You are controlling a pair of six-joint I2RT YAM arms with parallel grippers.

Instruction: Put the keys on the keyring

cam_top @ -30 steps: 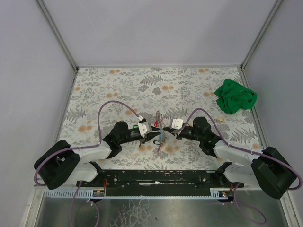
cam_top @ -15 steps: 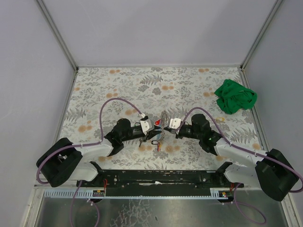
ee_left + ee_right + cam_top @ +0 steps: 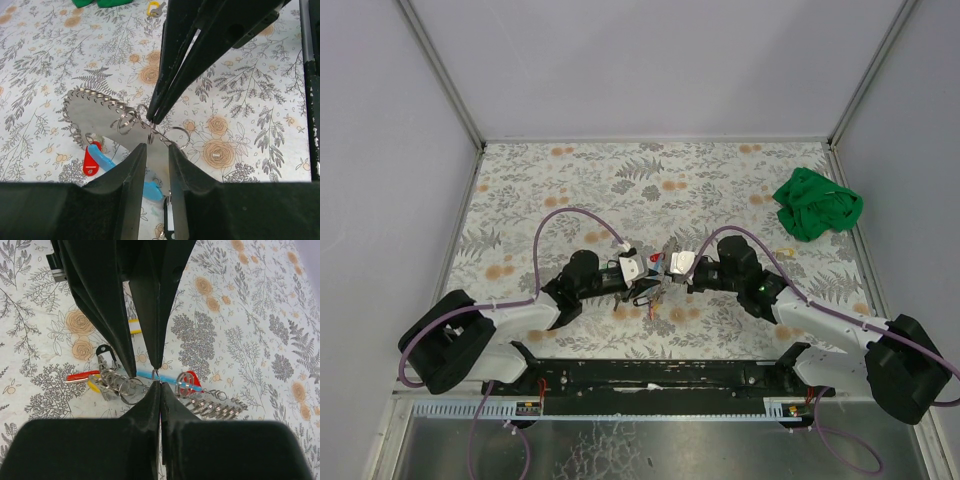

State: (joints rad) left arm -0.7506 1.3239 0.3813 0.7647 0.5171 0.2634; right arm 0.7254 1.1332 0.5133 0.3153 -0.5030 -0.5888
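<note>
A keyring bunch hangs between my two grippers at the table's middle: a grey metal plate edged with small rings, a red tag, a blue tag and several split rings. My left gripper is by the rings, holding nothing yet, jaws a little apart. My right gripper is shut on a thin wire ring of the bunch, tip to tip with the left gripper. A yellow-headed key lies far off beside the green cloth. The green key is not visible.
A crumpled green cloth lies at the back right. A small black tag and a yellow-and-white piece lie under the bunch. The arm bases and a black rail line the near edge.
Both grippers have stayed about where they were. The right gripper has turned a little at the bunch, and the bunch hangs between the two fingertips.
</note>
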